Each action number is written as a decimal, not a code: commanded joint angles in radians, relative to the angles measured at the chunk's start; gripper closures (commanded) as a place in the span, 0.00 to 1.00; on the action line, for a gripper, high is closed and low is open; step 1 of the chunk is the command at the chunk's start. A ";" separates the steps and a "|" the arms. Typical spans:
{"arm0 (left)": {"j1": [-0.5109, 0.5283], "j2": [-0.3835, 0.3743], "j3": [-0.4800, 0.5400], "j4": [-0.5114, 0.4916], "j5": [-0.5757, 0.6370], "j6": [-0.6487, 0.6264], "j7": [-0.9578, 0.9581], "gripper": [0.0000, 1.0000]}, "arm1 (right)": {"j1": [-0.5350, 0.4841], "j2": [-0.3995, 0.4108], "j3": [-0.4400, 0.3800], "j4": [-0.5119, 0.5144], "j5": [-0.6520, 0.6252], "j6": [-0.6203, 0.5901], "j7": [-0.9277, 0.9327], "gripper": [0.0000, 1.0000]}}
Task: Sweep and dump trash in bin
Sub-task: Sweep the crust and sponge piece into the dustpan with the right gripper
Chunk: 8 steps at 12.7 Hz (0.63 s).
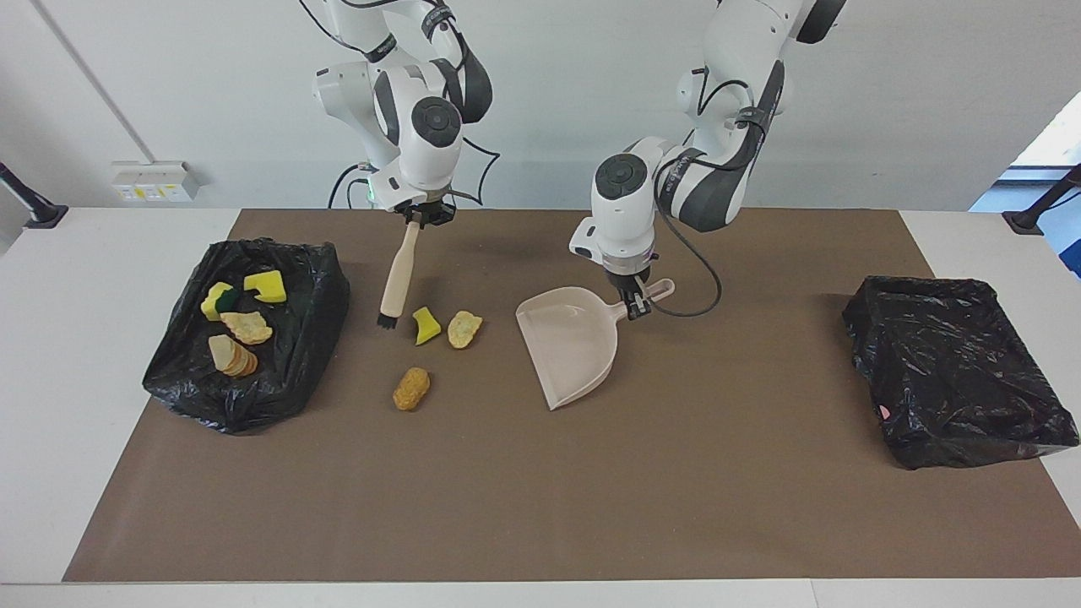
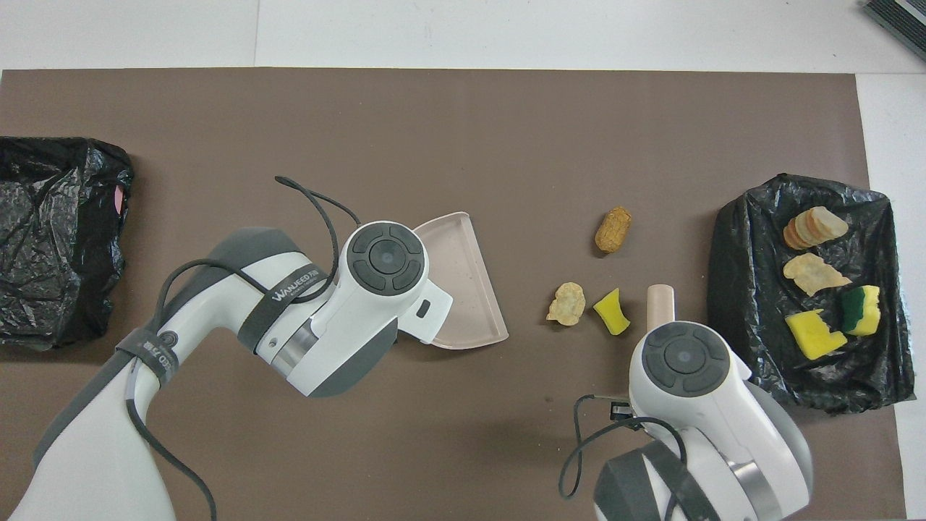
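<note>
Three pieces of trash lie on the brown mat: a yellow sponge wedge (image 1: 426, 325) (image 2: 612, 311), a tan chip (image 1: 464, 328) (image 2: 566, 302) beside it, and a golden-brown chunk (image 1: 411, 388) (image 2: 613, 229) farther from the robots. My right gripper (image 1: 420, 216) is shut on the handle of a wooden brush (image 1: 395, 279) (image 2: 660, 304). The brush's black bristles hang just above the mat, between the wedge and the bin (image 1: 300, 338). My left gripper (image 1: 635, 306) is shut on the handle of the beige dustpan (image 1: 566, 342) (image 2: 463, 289). The dustpan's open edge faces the trash.
The black-lined bin (image 2: 738, 289) at the right arm's end holds several sponge and bread pieces. A second black-lined bin (image 1: 954, 371) (image 2: 58, 239) stands at the left arm's end. A cable loops from the left wrist (image 1: 701, 295).
</note>
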 commanded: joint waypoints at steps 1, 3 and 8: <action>-0.003 -0.072 -0.005 -0.103 0.011 0.054 0.006 1.00 | -0.018 0.010 0.017 -0.047 -0.015 0.074 -0.032 1.00; -0.007 -0.071 -0.006 -0.137 0.009 0.103 0.004 1.00 | -0.018 0.020 0.018 -0.047 -0.004 0.122 -0.099 1.00; -0.001 -0.072 -0.005 -0.140 0.012 0.094 0.006 1.00 | -0.010 0.079 0.018 -0.035 0.106 0.183 -0.189 1.00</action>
